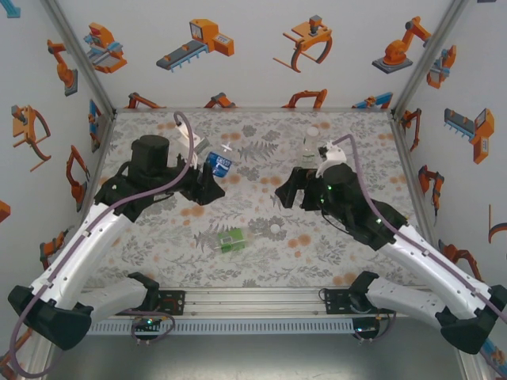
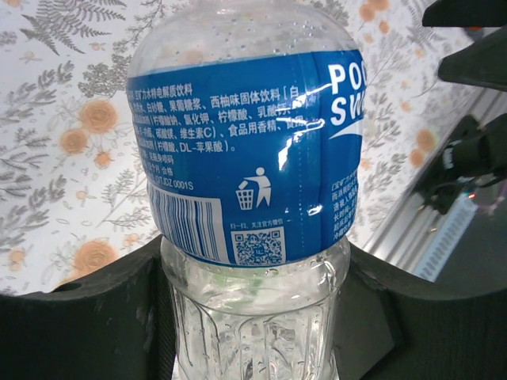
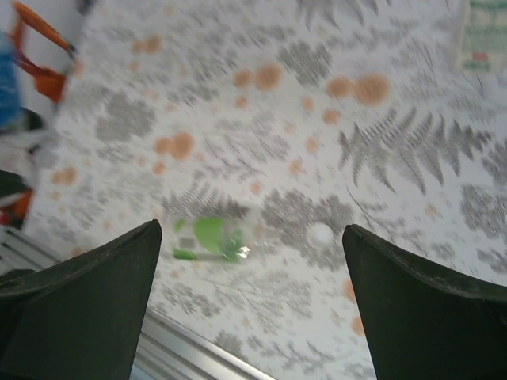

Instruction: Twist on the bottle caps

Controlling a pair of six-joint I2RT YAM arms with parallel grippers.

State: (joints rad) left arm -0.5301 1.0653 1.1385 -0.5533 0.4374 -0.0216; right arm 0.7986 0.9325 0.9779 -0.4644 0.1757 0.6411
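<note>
Top view: my left gripper (image 1: 207, 180) is clamped on blue-labelled bottle (image 1: 218, 164). My right gripper (image 1: 287, 192) near table (image 1: 158, 261) middle. Green-labelled bottle (image 1: 231, 239) lies on side, white cap (image 1: 276, 229) near it, apart.
Left wrist: my fingers (image 2: 87, 317) press blue-labelled bottle from both sides, below label.
Right wrist: my jaws wide apart, green-labelled bottle and white cap seen between them on table.

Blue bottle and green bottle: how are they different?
The blue-labelled bottle is clamped between the left fingers. The green-labelled bottle lies on its side on the table, untouched. One label is blue with white writing, the other plain green. Both are small clear plastic bottles.
</note>
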